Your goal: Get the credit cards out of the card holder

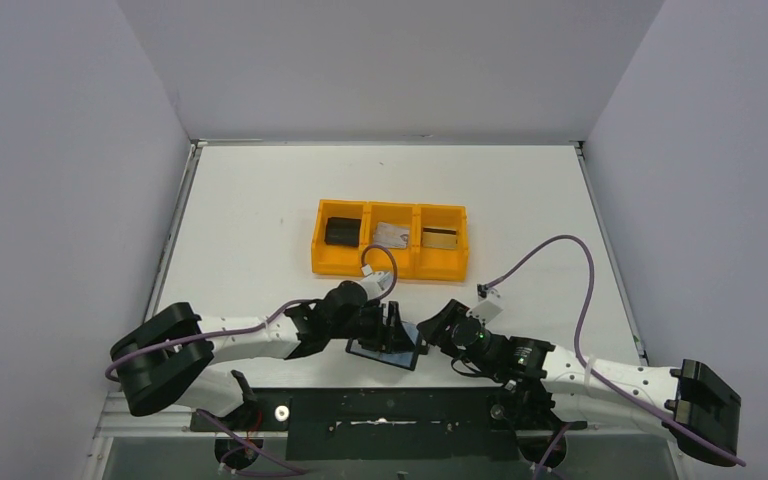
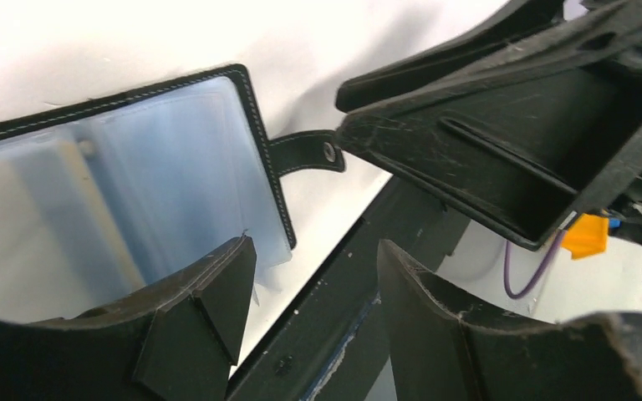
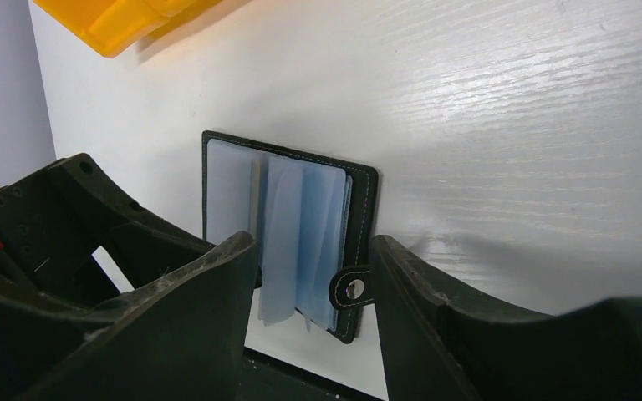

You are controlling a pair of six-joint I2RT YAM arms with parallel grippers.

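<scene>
Two credit cards sit in the orange tray (image 1: 390, 268): silvery-grey card (image 1: 392, 235) in the middle compartment, gold card (image 1: 440, 238) in the right one, black block (image 1: 341, 231) in the left. Card holder (image 1: 385, 352) lies open on the bench (image 1: 260, 220) at the near edge, well apart from the tray, blue-grey pockets up (cannot tell what the pockets hold). Left end effector (image 2: 315, 246) has its fingers apart and grips nothing, with one finger over the holder's edge. Right end effector (image 3: 313, 242) is spread too, fingers either side of the holder's tab (image 3: 351, 288), not clamped on it.
</scene>
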